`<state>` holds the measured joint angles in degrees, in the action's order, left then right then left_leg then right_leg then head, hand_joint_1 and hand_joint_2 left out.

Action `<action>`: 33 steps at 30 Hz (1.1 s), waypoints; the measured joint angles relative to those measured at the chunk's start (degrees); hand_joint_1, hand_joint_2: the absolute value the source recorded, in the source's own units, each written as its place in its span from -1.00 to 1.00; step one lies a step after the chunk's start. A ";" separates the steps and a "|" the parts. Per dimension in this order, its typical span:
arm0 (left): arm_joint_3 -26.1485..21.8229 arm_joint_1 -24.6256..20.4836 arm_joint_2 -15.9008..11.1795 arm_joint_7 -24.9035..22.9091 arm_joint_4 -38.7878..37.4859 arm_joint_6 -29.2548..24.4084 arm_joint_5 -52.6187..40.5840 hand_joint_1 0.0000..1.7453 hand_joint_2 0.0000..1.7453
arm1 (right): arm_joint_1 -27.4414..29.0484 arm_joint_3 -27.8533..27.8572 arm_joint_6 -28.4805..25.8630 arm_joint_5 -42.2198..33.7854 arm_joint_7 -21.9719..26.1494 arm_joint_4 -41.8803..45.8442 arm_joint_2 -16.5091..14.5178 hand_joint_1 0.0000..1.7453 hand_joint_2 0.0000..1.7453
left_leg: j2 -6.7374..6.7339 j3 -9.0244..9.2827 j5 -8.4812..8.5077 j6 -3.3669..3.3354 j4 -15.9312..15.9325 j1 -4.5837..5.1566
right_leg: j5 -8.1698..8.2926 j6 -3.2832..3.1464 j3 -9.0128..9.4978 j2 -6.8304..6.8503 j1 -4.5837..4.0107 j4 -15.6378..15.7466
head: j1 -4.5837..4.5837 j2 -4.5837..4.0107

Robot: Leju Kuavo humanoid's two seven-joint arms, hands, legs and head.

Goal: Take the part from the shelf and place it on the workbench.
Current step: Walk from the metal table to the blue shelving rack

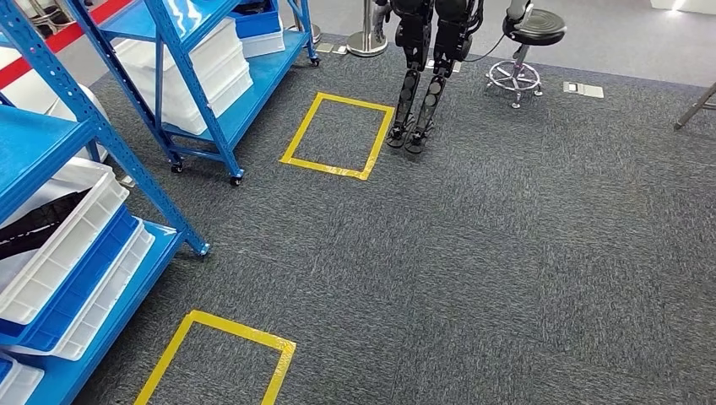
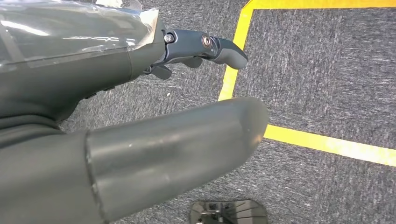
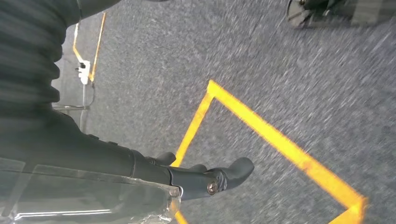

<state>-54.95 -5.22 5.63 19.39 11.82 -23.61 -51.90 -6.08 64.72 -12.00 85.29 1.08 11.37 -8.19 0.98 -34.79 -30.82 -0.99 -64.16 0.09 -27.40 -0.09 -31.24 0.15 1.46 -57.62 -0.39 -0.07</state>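
Observation:
A blue shelf (image 1: 51,135) stands at my left in the head view. It holds a white bin (image 1: 80,228) with a dark, strap-like part (image 1: 34,226) lying inside. In the left wrist view my left hand (image 2: 140,107) hangs over the grey carpet, thumb and fingers (image 2: 210,46) apart, with nothing in it. My right hand (image 3: 154,172) also hangs above the carpet in the right wrist view, its dark fingers (image 3: 224,175) stretched out and holding nothing.
A second blue shelf (image 1: 203,76) with white bins stands further back. Two yellow tape squares (image 1: 338,135) (image 1: 219,363) mark the carpet. Another robot's legs (image 1: 422,84) and a black stool (image 1: 523,51) stand at the far side.

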 joint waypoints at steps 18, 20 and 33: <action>-2.29 -0.08 -0.63 0.86 0.04 -0.88 1.71 -1.00 -1.00 | -0.23 0.00 -0.30 -1.91 1.07 -0.01 -1.06 -1.00 1.00 | -0.24 3.55 5.64 -2.83 8.96 0.24 | -6.85 0.26 -6.92 0.29 -0.75 -14.87 | -0.08 0.00; -2.48 -0.05 -0.35 1.10 0.04 -0.77 2.13 -1.00 -1.00 | -0.03 0.05 -0.32 -2.07 0.74 -0.01 -0.83 -1.00 1.00 | 0.64 3.64 5.55 -2.70 8.84 0.24 | -6.05 1.12 -7.36 0.22 -0.61 -14.98 | -0.09 0.00; -4.18 0.06 -0.20 1.89 0.09 -0.90 3.52 -1.00 -1.00 | -0.04 0.07 -0.39 -1.56 1.50 -0.01 -0.51 -1.00 1.00 | -0.58 -4.10 -3.63 0.63 -7.98 -0.51 | 0.05 -0.39 -0.32 0.72 -0.46 -0.15 | 0.30 0.00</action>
<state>-59.13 -5.16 5.44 21.28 11.91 -24.51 -48.37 -6.12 64.78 -12.39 83.73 2.58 11.37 -8.70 0.40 -38.89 -34.45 -0.36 -72.13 -0.42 -27.35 -0.48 -31.56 0.86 1.00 -57.77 -0.09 -0.07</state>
